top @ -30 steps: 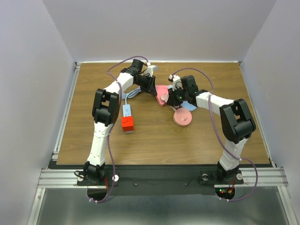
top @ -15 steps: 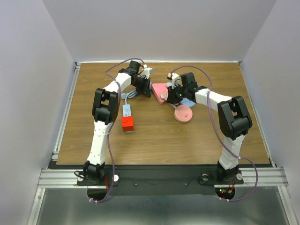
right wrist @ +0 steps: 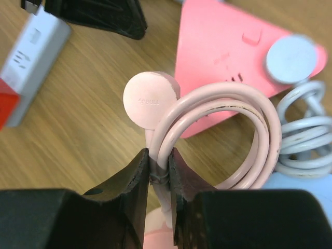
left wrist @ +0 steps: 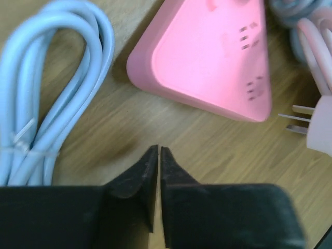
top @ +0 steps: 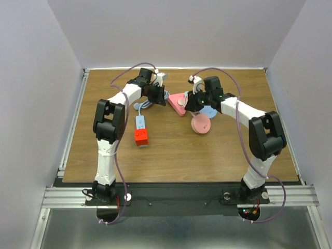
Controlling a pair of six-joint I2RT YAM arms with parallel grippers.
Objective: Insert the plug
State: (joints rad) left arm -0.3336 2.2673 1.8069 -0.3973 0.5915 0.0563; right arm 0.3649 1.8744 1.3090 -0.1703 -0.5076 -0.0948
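A pink triangular power strip [top: 177, 101] lies mid-table; it also shows in the left wrist view [left wrist: 207, 52] and the right wrist view [right wrist: 223, 36]. My right gripper [right wrist: 159, 158] is shut on the tied pink cable coil [right wrist: 228, 104], just right of the strip [top: 193, 101]. The coil's round pink plug [right wrist: 150, 98] hangs over the wood beside the strip; its prongs show in the left wrist view [left wrist: 311, 124]. My left gripper [left wrist: 158, 150] is shut and empty, above the wood just left of the strip [top: 158, 96].
A white and red power strip [top: 140, 129] lies to the left with its light blue cable coil [left wrist: 52, 93]. A light blue round plug [right wrist: 290, 57] sits on the pink strip, its pale cable [right wrist: 306, 145] beside it. A pink disc [top: 201, 125] lies right of centre.
My left gripper has drawn back left, away from the pink strip. My right gripper has shifted up with the pink cable, and the pink disc has followed a little.
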